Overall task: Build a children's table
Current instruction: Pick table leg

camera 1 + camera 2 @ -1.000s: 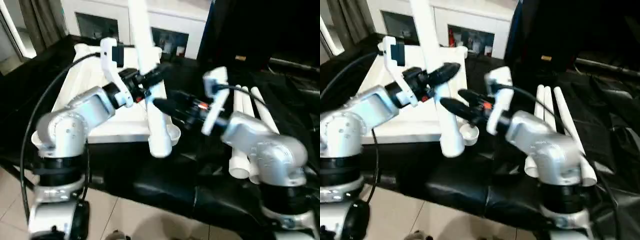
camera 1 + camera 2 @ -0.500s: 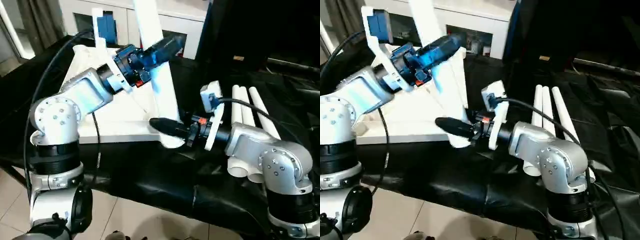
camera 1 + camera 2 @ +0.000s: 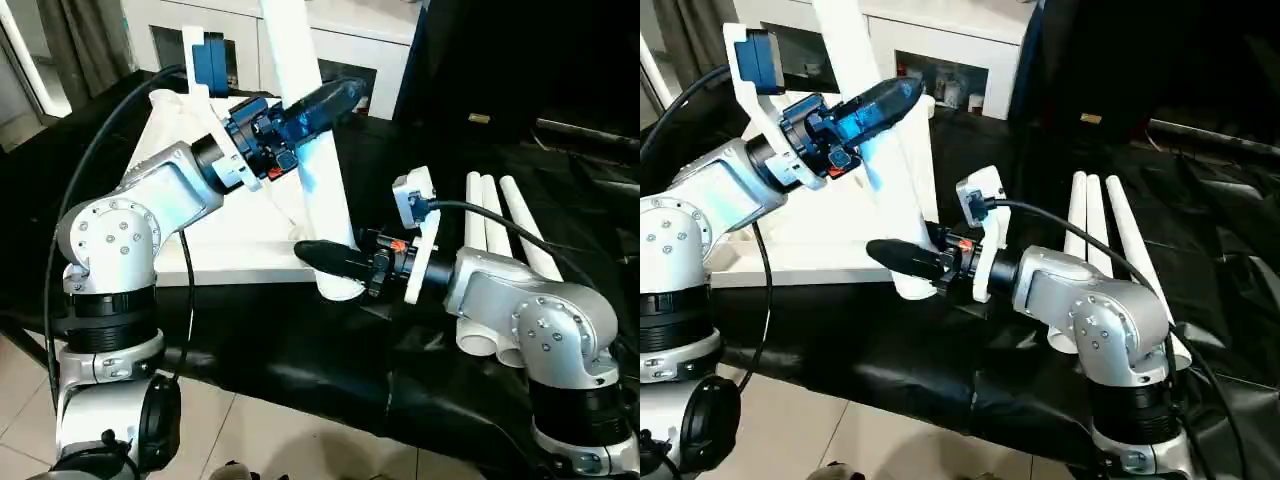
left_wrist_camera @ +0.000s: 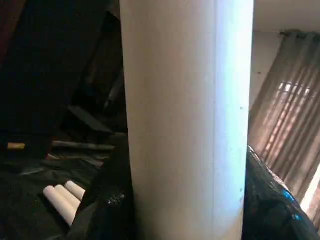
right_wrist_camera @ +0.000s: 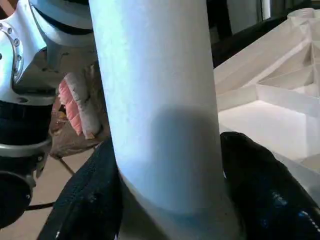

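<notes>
Left claw (image 3: 322, 100) pinches the leg (image 3: 310, 150) mid-shaft; right claw (image 3: 318, 255) clamps its base at the near corner socket of the tabletop (image 3: 225, 235). Three spare legs (image 3: 495, 250) lie at the worktop's right.

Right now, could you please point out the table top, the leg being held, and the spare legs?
table top (image 3: 240, 250), left eye view, near edge.
held leg (image 3: 318, 190), left eye view, mid shaft.
spare legs (image 3: 482, 215), left eye view, middle tube.
</notes>
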Motion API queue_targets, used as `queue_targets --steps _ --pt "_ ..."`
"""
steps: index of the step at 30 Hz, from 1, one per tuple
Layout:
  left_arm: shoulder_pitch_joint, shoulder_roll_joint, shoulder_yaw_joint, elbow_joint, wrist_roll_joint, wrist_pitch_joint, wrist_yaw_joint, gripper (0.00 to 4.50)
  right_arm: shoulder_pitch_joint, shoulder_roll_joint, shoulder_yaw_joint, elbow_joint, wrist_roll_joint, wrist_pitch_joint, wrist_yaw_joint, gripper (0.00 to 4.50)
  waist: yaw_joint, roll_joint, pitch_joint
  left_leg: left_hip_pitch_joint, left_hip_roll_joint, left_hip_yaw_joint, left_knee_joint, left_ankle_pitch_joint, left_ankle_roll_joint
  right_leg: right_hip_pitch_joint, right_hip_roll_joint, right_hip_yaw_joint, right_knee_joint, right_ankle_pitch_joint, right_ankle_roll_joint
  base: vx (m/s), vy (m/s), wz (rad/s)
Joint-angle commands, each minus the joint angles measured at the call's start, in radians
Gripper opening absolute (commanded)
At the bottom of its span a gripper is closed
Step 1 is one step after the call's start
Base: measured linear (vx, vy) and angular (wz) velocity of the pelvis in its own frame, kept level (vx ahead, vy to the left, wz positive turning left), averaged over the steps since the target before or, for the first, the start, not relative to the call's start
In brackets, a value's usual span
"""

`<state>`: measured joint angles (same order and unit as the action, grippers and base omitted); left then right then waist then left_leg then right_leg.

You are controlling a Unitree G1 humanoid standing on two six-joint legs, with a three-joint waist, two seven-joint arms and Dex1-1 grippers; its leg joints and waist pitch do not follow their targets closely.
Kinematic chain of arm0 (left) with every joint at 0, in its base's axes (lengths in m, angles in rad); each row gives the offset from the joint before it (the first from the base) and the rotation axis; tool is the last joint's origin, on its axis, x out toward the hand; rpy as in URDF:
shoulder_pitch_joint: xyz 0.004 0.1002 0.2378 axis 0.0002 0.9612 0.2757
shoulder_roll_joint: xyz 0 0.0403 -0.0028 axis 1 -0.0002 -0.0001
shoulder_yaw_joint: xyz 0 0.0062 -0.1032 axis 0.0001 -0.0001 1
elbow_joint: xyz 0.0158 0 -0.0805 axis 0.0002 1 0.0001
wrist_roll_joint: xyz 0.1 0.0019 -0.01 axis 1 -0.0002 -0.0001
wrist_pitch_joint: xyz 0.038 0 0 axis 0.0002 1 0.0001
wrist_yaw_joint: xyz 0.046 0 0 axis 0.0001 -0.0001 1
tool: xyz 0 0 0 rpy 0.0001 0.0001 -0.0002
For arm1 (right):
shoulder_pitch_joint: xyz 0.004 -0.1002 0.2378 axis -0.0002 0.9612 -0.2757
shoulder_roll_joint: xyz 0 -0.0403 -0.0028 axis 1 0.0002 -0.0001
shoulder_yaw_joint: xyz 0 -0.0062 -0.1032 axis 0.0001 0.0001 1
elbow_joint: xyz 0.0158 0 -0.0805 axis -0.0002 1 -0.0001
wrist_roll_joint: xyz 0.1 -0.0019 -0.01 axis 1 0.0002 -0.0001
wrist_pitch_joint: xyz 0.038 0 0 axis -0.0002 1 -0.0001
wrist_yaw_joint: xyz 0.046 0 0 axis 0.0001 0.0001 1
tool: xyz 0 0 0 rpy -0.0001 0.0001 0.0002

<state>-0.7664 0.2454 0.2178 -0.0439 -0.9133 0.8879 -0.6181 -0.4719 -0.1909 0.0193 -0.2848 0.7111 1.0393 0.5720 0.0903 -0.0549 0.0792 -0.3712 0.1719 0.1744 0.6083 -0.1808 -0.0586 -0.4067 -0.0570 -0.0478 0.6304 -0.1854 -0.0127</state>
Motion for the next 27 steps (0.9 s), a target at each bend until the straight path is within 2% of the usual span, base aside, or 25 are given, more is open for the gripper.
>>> queue_targets --steps 1,2,3,4,5,6,7,8,9,15,17,20,23,24,25,27 --pt "0.012 0.004 -0.05 -0.019 0.035 0.009 0.013 2.2 -0.025 0.004 -0.029 0.014 -0.021 -0.038 -0.054 2.56 0.002 0.006 -0.083 0.009 0.044 -0.015 -0.068 -0.113 -0.055 0.057 -0.075 0.049 -0.075 -0.211 -0.119 0.0 0.0 0.0" --pt "0.012 0.002 -0.052 -0.019 0.033 0.017 0.022 2.41 -0.025 0.009 -0.03 0.013 -0.026 -0.046 -0.064 2.56 0.003 0.013 -0.083 0.01 0.044 -0.016 -0.068 -0.115 -0.058 0.056 -0.076 0.049 -0.072 -0.204 -0.123 0.0 0.0 0.0" --pt "0.016 0.001 -0.061 -0.028 0.034 0.017 0.021 2.55 -0.025 0.014 -0.031 0.012 -0.029 -0.053 -0.071 2.56 0.002 0.011 -0.083 0.011 0.044 -0.016 -0.069 -0.121 -0.06 0.056 -0.075 0.049 -0.075 -0.204 -0.124 0.0 0.0 0.0" --pt "0.02 -0.003 -0.071 -0.037 0.045 0.009 0.027 2.55 -0.026 0.019 -0.031 0.011 -0.038 -0.066 -0.078 2.56 0.002 0.015 -0.083 0.011 0.045 -0.017 -0.069 -0.121 -0.063 0.055 -0.076 0.049 -0.074 -0.202 -0.124 0.0 0.0 0.0" --pt "0.017 -0.031 -0.084 -0.027 0.115 -0.023 0.123 2.62 -0.03 0.035 -0.039 0.013 -0.049 -0.082 -0.104 2.55 0.002 0.017 -0.084 0.013 0.045 -0.016 -0.069 -0.122 -0.067 0.053 -0.075 0.05 -0.073 -0.198 -0.124 0.0 0.0 0.0" --pt "0.014 -0.044 -0.087 -0.016 0.142 -0.027 0.172 2.91 -0.034 0.041 -0.04 0.014 -0.058 -0.093 -0.115 2.54 0.004 0.022 -0.083 0.018 0.047 -0.015 -0.068 -0.136 -0.07 0.048 -0.073 0.05 -0.076 -0.195 -0.125 0.0 0.0 0.0" --pt "0.014 -0.044 -0.087 -0.016 0.142 -0.027 0.172 2.91 -0.034 0.041 -0.04 0.014 -0.058 -0.093 -0.115 2.54 0.001 0.018 -0.082 0.019 0.048 -0.014 -0.069 -0.148 -0.071 0.048 -0.073 0.05 -0.078 -0.203 -0.123 0.0 0.0 0.0" --pt "0.018 -0.069 -0.091 -0.005 0.17 -0.027 0.241 2.99 -0.038 0.05 -0.038 0.019 -0.078 -0.109 -0.134 2.54 0.003 0.017 -0.082 0.015 0.046 -0.015 -0.069 -0.15 -0.072 0.054 -0.075 0.051 -0.078 -0.213 -0.123 0.0 0.0 0.0" --pt "0.018 -0.069 -0.091 -0.005 0.17 -0.027 0.241 3.02 -0.038 0.05 -0.038 0.019 -0.078 -0.109 -0.134 2.54 0.002 0.016 -0.082 0.011 0.046 -0.017 -0.071 -0.15 -0.073 0.057 -0.075 0.05 -0.078 -0.217 -0.117 0.0 0.0 0.0" --pt "0.042 -0.135 -0.07 0.0 0.187 -0.03 0.353 3.02 -0.047 0.064 -0.015 0.052 -0.126 -0.151 -0.173 2.54 -0.001 0.011 -0.084 0.006 0.043 -0.018 -0.068 -0.129 -0.066 0.061 -0.074 0.048 -0.078 -0.199 -0.107 0.0 0.0 0.0" --pt "0.046 -0.14 -0.069 -0.004 0.187 -0.031 0.355 2.73 -0.048 0.065 -0.009 0.053 -0.129 -0.155 -0.174 2.54 -0.001 0.012 -0.085 0.007 0.041 -0.018 -0.067 -0.128 -0.058 0.06 -0.072 0.048 -0.078 -0.198 -0.105 0.0 0.0 0.0" --pt "0.043 -0.15 -0.05 0.003 0.183 -0.037 0.374 2.53 -0.05 0.066 0.004 0.051 -0.137 -0.158 -0.174 2.54 -0.001 0.016 -0.084 0.008 0.043 -0.018 -0.067 -0.13 -0.057 0.059 -0.072 0.048 -0.078 -0.188 -0.109 0.0 0.0 0.0" --pt "0.034 -0.145 -0.035 0.012 0.18 -0.039 0.384 2.25 -0.049 0.068 0.01 0.051 -0.144 -0.162 -0.172 2.54 -0.001 0.014 -0.084 0.009 0.042 -0.018 -0.067 -0.135 -0.057 0.059 -0.072 0.048 -0.077 -0.184 -0.113 0.0 0.0 0.0" --pt "0.031 -0.146 -0.028 0.009 0.177 -0.037 0.39 2.14 -0.049 0.07 0.01 0.054 -0.146 -0.167 -0.171 2.54 -0.002 0.006 -0.084 0.008 0.042 -0.017 -0.067 -0.137 -0.055 0.059 -0.071 0.048 -0.079 -0.19 -0.11 0.0 0.0 0.0" --pt "0.031 -0.146 -0.028 0.009 0.177 -0.037 0.39 2.14 -0.049 0.07 0.01 0.054 -0.146 -0.167 -0.171 2.54 0.0 0.009 -0.083 0.009 0.042 -0.018 -0.068 -0.139 -0.056 0.059 -0.073 0.048 -0.077 -0.196 -0.111 0.0 0.0 0.0" --pt "0.029 -0.146 -0.022 0.002 0.171 -0.038 0.395 1.96 -0.052 0.068 0.012 0.059 -0.147 -0.17 -0.168 2.54 -0.001 0.006 -0.083 0.009 0.043 -0.017 -0.068 -0.138 -0.053 0.057 -0.073 0.048 -0.079 -0.207 -0.107 0.0 0.0 0.0"
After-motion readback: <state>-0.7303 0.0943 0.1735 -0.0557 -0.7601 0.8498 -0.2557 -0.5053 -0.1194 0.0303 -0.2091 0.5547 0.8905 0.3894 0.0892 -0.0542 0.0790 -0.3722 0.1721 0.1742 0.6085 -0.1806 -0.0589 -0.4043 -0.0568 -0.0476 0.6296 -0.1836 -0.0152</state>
